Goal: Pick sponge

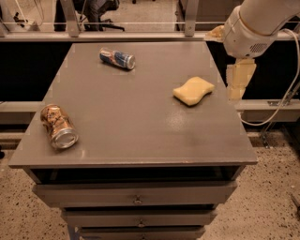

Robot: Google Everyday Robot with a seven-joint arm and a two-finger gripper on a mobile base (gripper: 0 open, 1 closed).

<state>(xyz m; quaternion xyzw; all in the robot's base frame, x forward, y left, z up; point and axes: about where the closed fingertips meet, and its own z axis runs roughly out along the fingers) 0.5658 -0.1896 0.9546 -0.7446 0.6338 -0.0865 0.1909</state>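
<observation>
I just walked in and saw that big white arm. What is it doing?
A robot arm is after the pale yellow sponge on the grey table. Its gripper hangs just past the table's right edge, beside the sponge but not touching it. Nothing is picked up yet. A blue can lies on its side at the back, and a brownish can lies front left.

The white arm (269,11) slants in from the upper right corner, its bulky round wrist (243,35) bent downward. Beneath the wrist the pale padded gripper (238,86) hangs at a slant, at the right side.
</observation>
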